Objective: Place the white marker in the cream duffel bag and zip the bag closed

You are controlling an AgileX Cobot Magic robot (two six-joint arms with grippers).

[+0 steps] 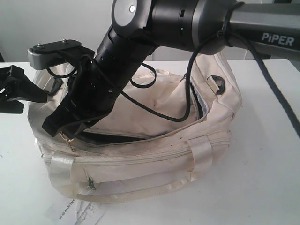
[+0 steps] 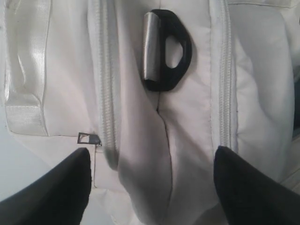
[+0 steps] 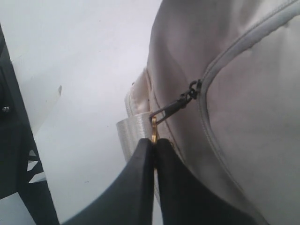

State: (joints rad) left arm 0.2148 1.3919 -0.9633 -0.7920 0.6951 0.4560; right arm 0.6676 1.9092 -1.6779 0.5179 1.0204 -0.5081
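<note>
My right arm [image 1: 122, 56] crosses the cream duffel bag [image 1: 154, 154] from one o'clock down to eight o'clock in the exterior view. It hides the bag's top flap at that end, along with the tips of my right gripper [image 3: 153, 145]. The opening beneath shows only as a dark slit, and I cannot tell what lies inside. The zipper pull [image 3: 176, 107] has its gold tab mostly buried between my pinched fingers. My left gripper [image 2: 151, 157] is cut off at nine o'clock. At seven o'clock a paper tag [image 1: 77, 214] runs off the edge, its print too small to read.
</note>
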